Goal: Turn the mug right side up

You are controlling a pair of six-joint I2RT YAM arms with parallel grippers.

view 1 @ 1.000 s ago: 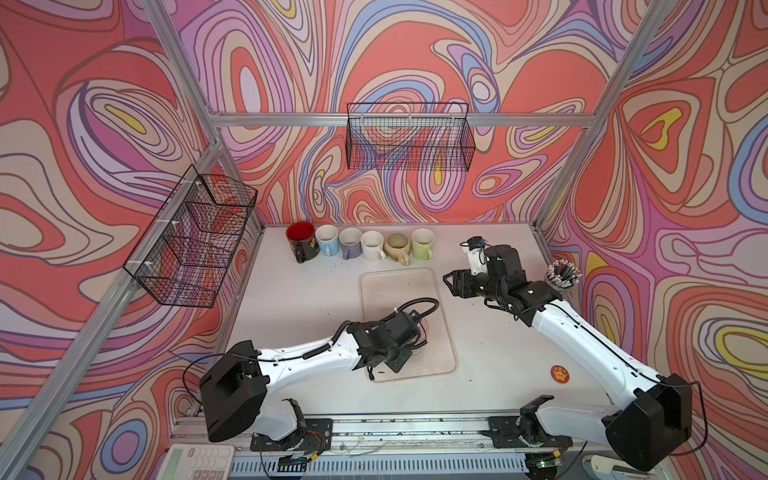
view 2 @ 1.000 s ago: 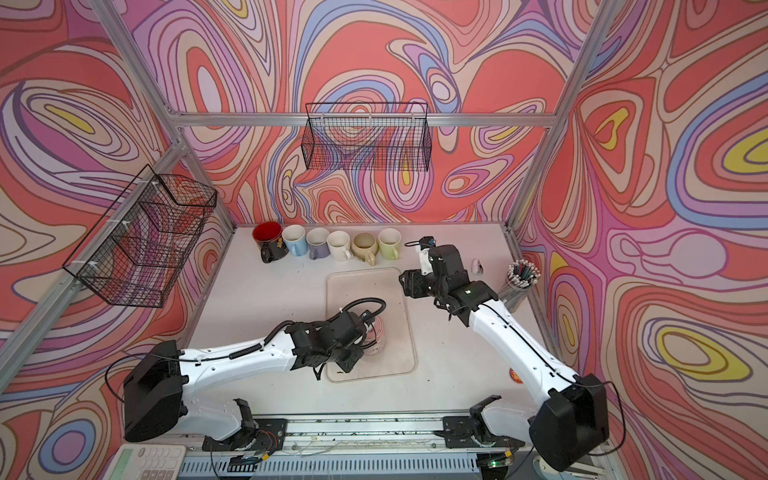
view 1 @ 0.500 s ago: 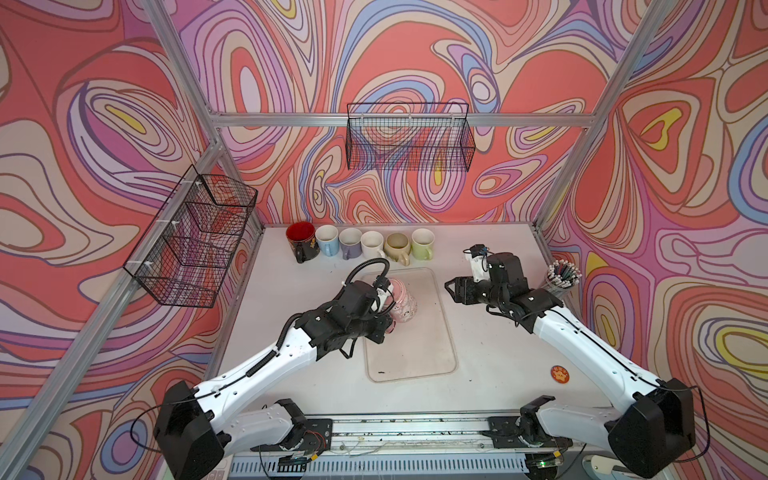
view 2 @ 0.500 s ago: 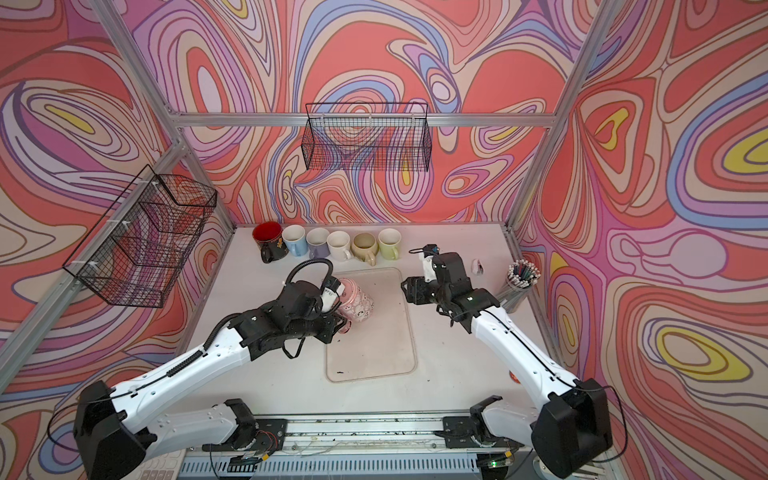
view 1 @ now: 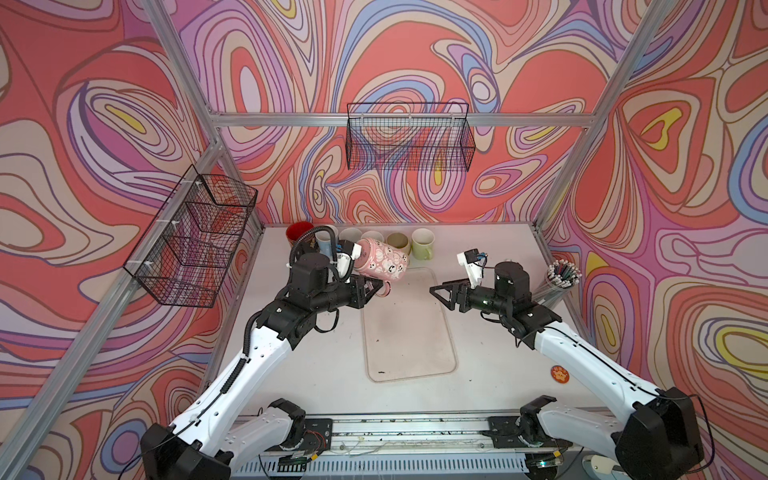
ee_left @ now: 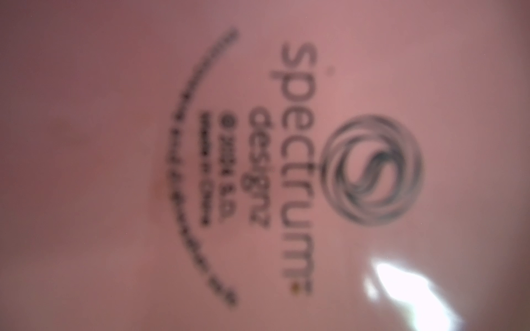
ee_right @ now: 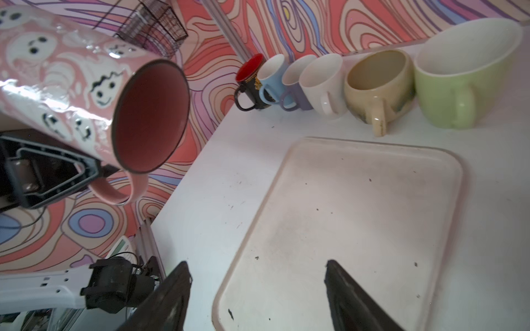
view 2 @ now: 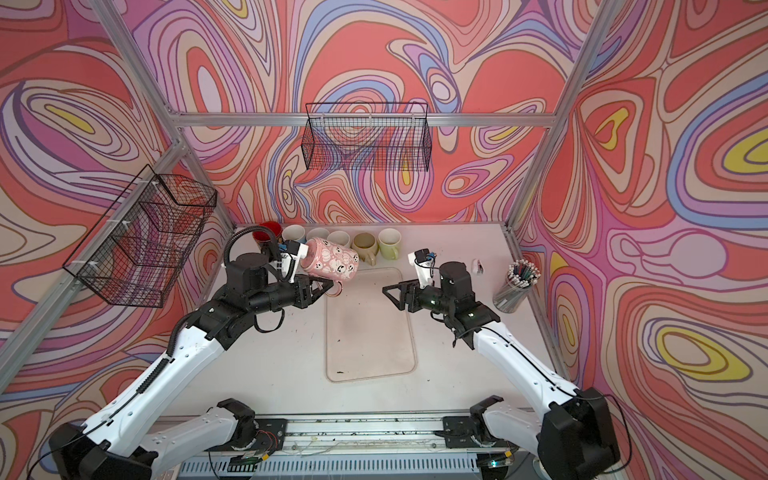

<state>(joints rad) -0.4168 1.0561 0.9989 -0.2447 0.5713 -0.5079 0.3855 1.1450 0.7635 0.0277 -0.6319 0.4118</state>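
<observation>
While the pink mug [view 1: 382, 262] hangs on its side in the air, above the far left corner of the tray [view 1: 415, 379], the left end effector [view 1: 375, 286] is clamped narrowly on its handle [ee_right: 120, 192], which sits underneath the body. The mouth faces across towards the right arm. The base is pushed up so close to the left wrist camera that the view shows only blurred maker's print. The right end effector [view 1: 441, 297] is spread wide and holds nothing. It hovers over the right side of the tray, pointed at the mug and well apart from it.

From where I stand the mug looks about halfway round, and what remains is to roll the mouth upward. I'd do that slowly, because a pinch on a thin handle leaves the heavy body free to swing or slip around the grip. The row of mugs [view 1: 423, 243] stands just behind on the bench [view 1: 324, 365], so the roll should swing the mug towards the tray and away from them. Lower it until the base sits flat before loosening the grip. Letting go while it is tilted could tip it back over. If the mug sags during the roll, the waiting right end effector is well placed to steady the body.
</observation>
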